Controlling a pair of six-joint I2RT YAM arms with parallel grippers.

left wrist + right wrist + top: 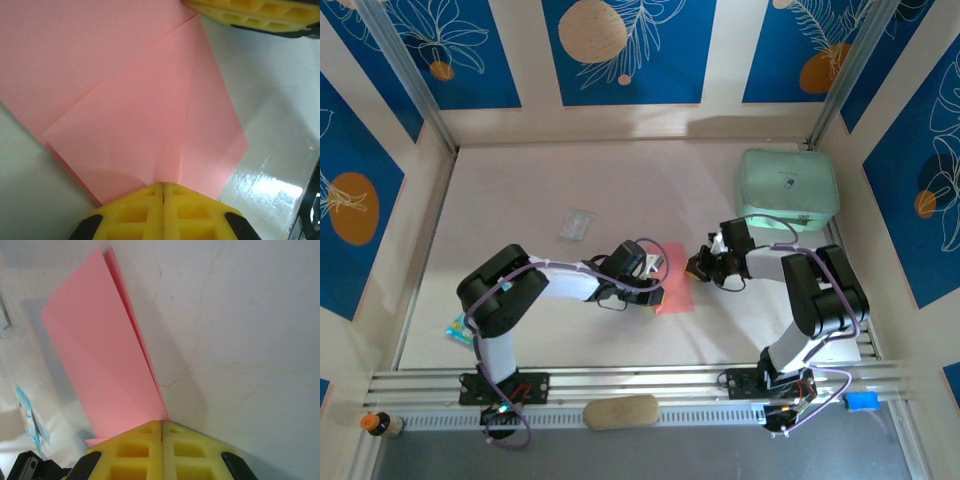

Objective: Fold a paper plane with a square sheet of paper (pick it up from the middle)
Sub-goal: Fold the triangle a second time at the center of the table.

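Paper (150, 115), pink, part-folded w/ diagonal crease, spans betw. both tools. L gripper (163, 186) pinched tight on edge nearest it; R gripper (162, 424) shut at far edge, paper fanning out ahead of it. Step: mid-fold, prob. Next needs one side to release, then press crease flat.

We find the sheet of paper (675, 290) on the counter (520, 190), right of its middle, between the left gripper (660, 270) at its left edge and the right gripper (695, 267) at its right edge. A rounded case (788, 188) sits behind the right gripper, by the right wall. A small packet (577, 224) lies behind the left arm (560, 280), well apart from the sheet. An oblong pad (620, 411) rests in front of the counter, at the near edge.
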